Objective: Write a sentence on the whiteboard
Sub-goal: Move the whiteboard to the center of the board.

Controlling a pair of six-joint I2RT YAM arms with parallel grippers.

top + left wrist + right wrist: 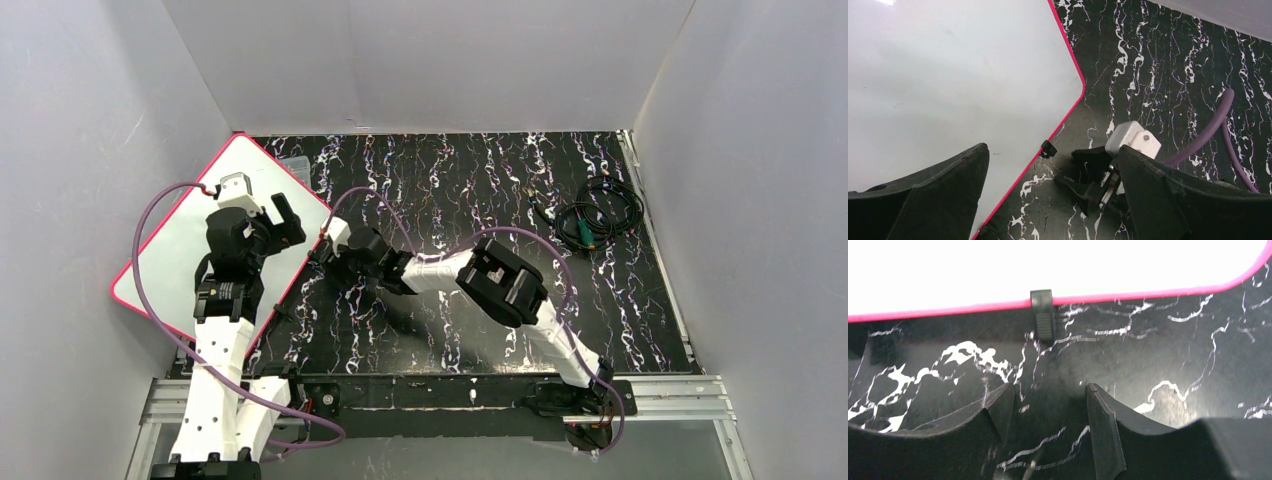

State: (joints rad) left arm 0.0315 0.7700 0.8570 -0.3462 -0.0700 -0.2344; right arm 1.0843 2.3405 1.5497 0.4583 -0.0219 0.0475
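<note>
In the top view, one whiteboard (172, 257) is seen lying flat and askew at about nine o'clock on the black marbled table (450, 200). No sentence is seen on it, its visible surface is bare, and no marker can be found in any view.

The board is judged to be stiff, thin and fairly light, with a glossy face that would slip under the fingers. A pinch is offered only at the pink-red rim, and pressing down on it may be needed so that it does not slide under a pen.

The left gripper (1053, 154) is held above the board's right-hand edge, its jaws spread wide with nothing between them. Two small black clips are seen on that rim.

The right gripper (1049, 390) is low over the table just beside one of the clips, at about six o'clock of it in the right wrist view. Its jaws are parted and empty.

One coil of dark cable (590, 215) lies at about two o'clock, well apart from the board.

Counted: one board, two clips, two grippers, one coil.
</note>
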